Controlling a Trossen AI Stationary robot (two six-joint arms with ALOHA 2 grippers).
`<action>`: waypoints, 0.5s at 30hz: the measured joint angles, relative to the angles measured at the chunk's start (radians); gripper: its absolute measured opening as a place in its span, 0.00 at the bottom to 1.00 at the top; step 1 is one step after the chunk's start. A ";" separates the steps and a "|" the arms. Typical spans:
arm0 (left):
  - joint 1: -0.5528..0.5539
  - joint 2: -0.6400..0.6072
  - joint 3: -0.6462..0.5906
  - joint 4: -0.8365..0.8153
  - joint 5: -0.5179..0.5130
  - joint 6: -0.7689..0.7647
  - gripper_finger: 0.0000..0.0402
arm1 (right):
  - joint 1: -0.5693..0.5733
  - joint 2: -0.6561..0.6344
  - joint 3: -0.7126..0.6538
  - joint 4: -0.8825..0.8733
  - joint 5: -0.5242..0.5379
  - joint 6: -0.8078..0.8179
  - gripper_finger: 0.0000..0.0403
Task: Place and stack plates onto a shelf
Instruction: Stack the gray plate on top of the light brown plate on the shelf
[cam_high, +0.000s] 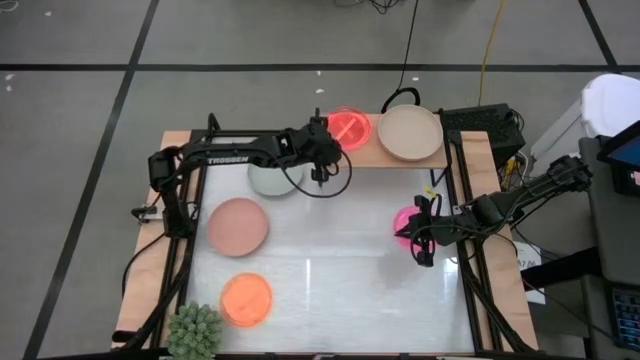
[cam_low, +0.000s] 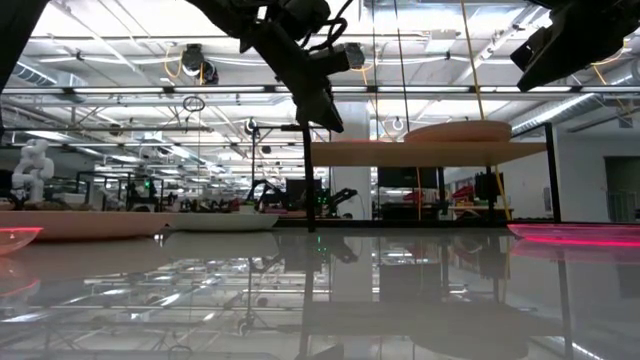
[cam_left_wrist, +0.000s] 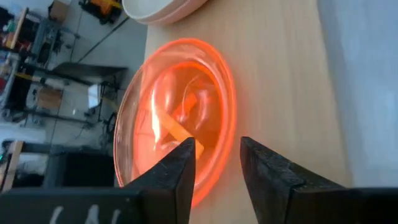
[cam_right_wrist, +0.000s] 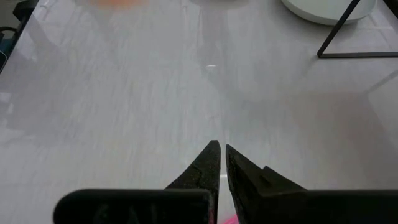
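Note:
The shelf (cam_high: 372, 156) stands at the table's far edge and carries a glossy orange-red plate (cam_high: 349, 126) and a beige plate (cam_high: 410, 132), both lying flat. My left gripper (cam_high: 333, 150) is open at the orange-red plate's near rim (cam_left_wrist: 205, 180), and I see no contact. My right gripper (cam_high: 415, 235) is shut and raised above a magenta plate (cam_high: 405, 220) that lies flat on the table near the right edge. On the tabletop also lie a grey-green plate (cam_high: 268, 182), a dusty-pink plate (cam_high: 237, 225) and an orange plate (cam_high: 246, 299).
A spiky green plant (cam_high: 195, 330) stands at the near left corner. The shelf's thin black legs (cam_right_wrist: 348, 37) stand near the grey-green plate (cam_right_wrist: 326, 9). White tabletop (cam_high: 340, 280) shows between the plates. Cables and equipment lie beyond the right edge.

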 joint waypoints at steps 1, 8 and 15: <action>-0.011 -0.006 -0.001 -0.006 -0.032 -0.009 0.34 | 0.000 0.000 0.000 0.000 0.000 0.000 0.03; -0.105 -0.118 0.000 -0.129 -0.117 -0.103 0.35 | 0.000 0.000 0.000 -0.005 -0.001 0.025 0.03; -0.168 -0.267 0.000 -0.397 -0.036 -0.222 0.35 | 0.000 0.000 -0.031 0.008 -0.003 0.068 0.03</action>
